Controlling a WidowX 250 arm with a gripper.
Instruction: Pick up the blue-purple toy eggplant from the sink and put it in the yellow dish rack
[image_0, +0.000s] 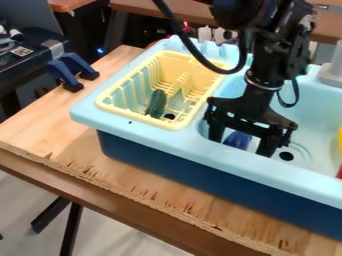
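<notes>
Plywood with a rough, splintered front edge tops the table (50, 125), and black equipment (23, 66) at the left bears a small white label (22, 51) with a square printed code. On the table sits a toy sink (180, 145), its smooth rim pale blue and its outer wall dark blue. The black gripper (240, 146) hangs down into the basin, its jaws released and spread apart, with a blue object (237, 140) between them, low in the basin near the front wall. The gripper partly hides this object, so I cannot tell which way it points or where its long axis runs. Just beside it is a round drain (286, 156). Left of the gripper, a ribbed yellow plastic rack (107, 108) holds a rounded, elongated green object (156, 103), its long axis running roughly front to back.
</notes>
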